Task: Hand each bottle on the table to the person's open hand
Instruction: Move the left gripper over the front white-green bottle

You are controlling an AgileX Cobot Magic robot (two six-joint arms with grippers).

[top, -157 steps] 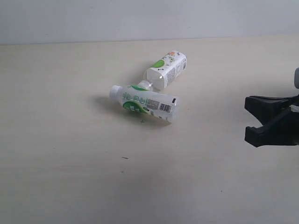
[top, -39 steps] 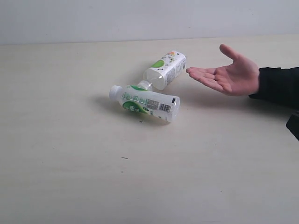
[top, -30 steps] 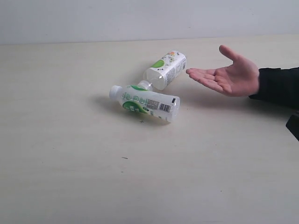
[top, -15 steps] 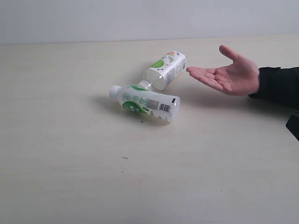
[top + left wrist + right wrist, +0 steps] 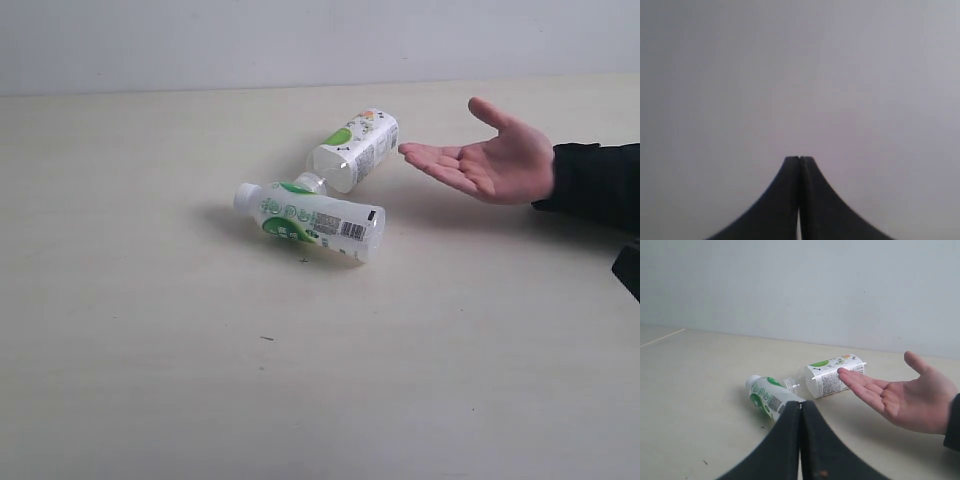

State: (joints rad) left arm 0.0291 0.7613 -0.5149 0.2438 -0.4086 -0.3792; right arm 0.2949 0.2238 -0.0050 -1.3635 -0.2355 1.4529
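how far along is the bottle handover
Done: nothing that shows; the hand is open, palm up and empty. In hand: nothing; the right gripper and left gripper are both shut with nothing between the fingers. Left: the near bottle and the far bottle lie on their sides on the table, each yet to be picked up and passed over.

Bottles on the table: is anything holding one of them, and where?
No. The white-and-green bottles lie loose on the table; the open hand is empty; left end effector and right end effector are shut, empty.
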